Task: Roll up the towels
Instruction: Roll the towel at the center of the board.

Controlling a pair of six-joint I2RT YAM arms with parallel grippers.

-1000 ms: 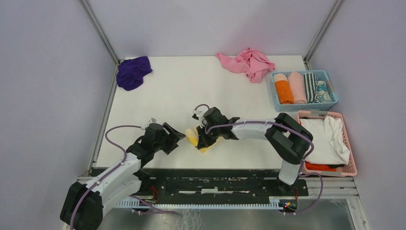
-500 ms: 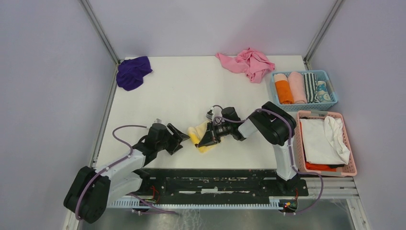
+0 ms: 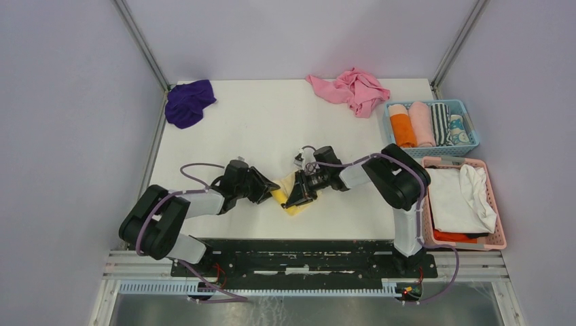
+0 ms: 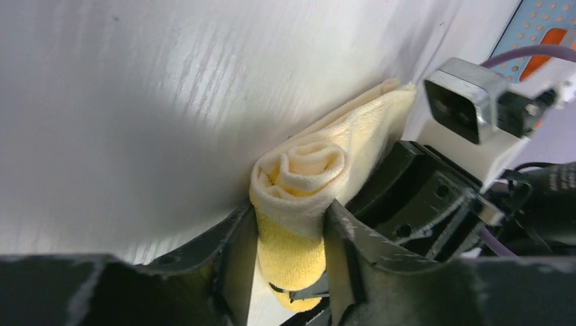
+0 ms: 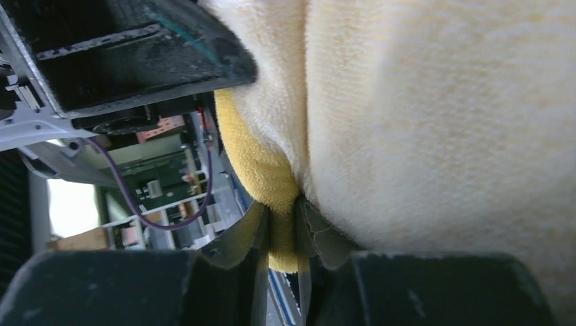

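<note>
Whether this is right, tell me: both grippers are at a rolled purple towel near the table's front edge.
Not purple: the rolled towel gripped by the left gripper and right gripper is yellow, as the left wrist view shows. The rest stands.

Loose towels on my table: three – a rolled yellow cloth towel (image 4: pixel 309 166), a crumpled purple cloth towel (image 3: pixel 188 102), a crumpled pink cloth towel (image 3: pixel 353 89).
Rolls in my blue slatted plastic basket (image 3: pixel 435 151): four – orange roll (image 3: pixel 403 129), pink roll (image 3: pixel 421 123), grey-and-white striped roll (image 3: pixel 440 122), teal-and-white roll (image 3: pixel 459 129).
Baskets: two – the blue one and a pink slatted plastic basket (image 3: pixel 475 161).
My grippers: two – left gripper (image 4: pixel 292 224), right gripper (image 5: pixel 282 224).
</note>
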